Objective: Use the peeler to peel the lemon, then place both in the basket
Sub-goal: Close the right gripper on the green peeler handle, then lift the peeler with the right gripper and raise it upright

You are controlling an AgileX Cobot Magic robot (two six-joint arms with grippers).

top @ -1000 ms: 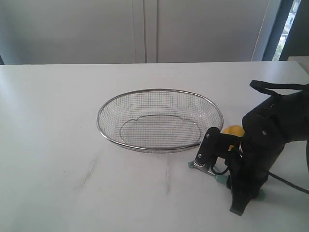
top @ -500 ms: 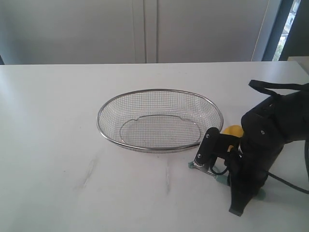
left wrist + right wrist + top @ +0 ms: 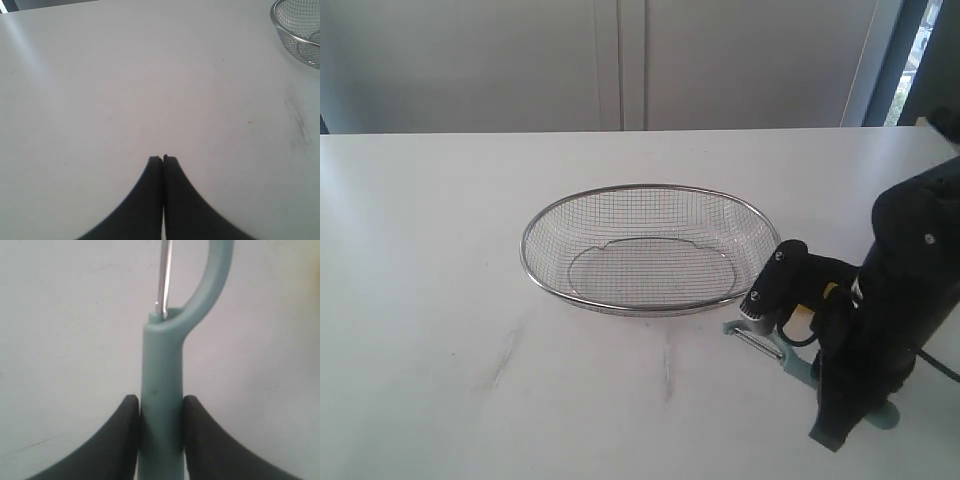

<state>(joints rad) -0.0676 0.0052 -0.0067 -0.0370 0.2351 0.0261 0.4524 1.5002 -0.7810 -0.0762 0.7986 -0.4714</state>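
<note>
The right gripper's [image 3: 160, 407] jaws squeeze the pale teal plastic peeler [image 3: 161, 370] (lower right, near the silver wire basket [image 3: 650, 186]). The left gripper's [image 3: 163, 159] jaws press together, empty.

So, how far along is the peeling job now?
Done: nothing finished. In hand: the right gripper is shut on the pale teal straight plastic peeler. Left: peeling; the silver wire-mesh oval basket holds nothing, the yellow lemon is not clearly visible.
</note>
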